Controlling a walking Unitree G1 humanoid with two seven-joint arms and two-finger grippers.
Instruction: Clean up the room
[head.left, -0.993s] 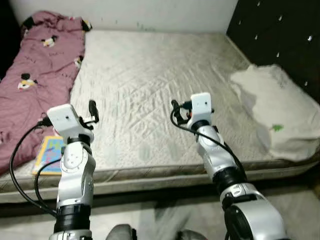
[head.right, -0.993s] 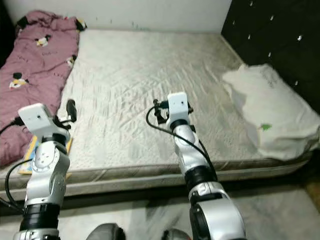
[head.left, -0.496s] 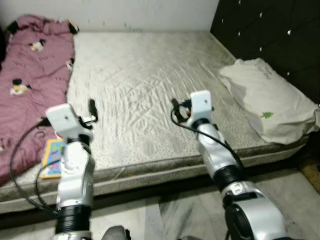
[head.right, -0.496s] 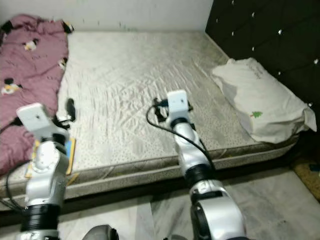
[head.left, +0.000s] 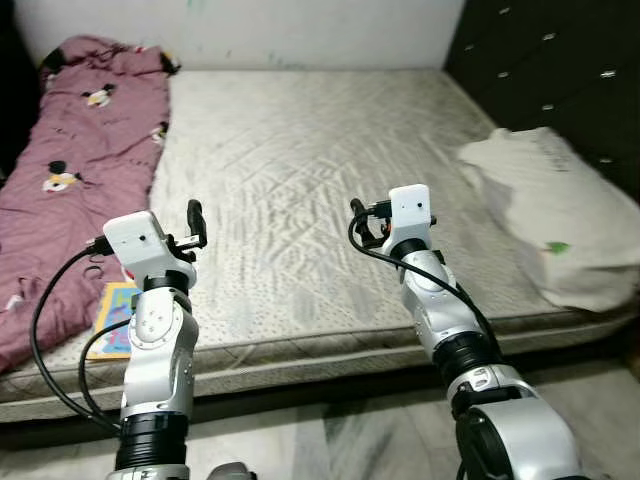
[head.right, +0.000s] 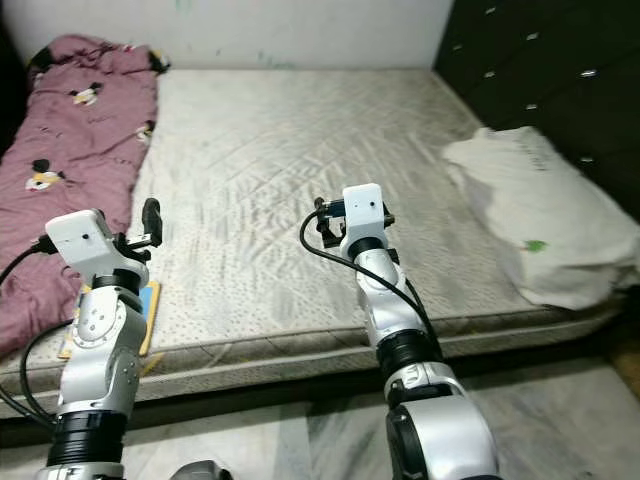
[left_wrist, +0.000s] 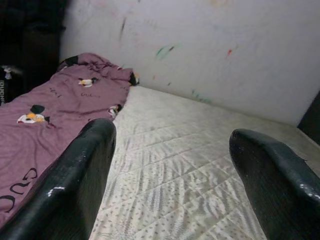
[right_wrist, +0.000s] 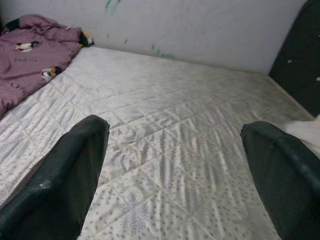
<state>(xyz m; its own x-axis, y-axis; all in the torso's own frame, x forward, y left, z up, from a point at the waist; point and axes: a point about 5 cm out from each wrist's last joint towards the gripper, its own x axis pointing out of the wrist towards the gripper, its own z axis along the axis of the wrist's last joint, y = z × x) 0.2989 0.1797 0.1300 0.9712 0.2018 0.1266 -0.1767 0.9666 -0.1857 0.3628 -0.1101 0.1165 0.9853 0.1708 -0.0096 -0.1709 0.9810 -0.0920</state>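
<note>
Facing bed, both grippers raised, nothing held.

Left gripper and right gripper over near edge of mattress, fingers spread wide, empty between. Clutter to clear: maroon blanket bunched along left side of bed, colourful book flat at near-left edge just beside left arm, next to blanket edge. White pillow on right by dark headboard. Risks: thin book flush on soft mattress, fingertips likely to skid over or dig into quilting; blanket edge may drag along with book; loose wrist cable hanging near book, could snag on reach.
</note>
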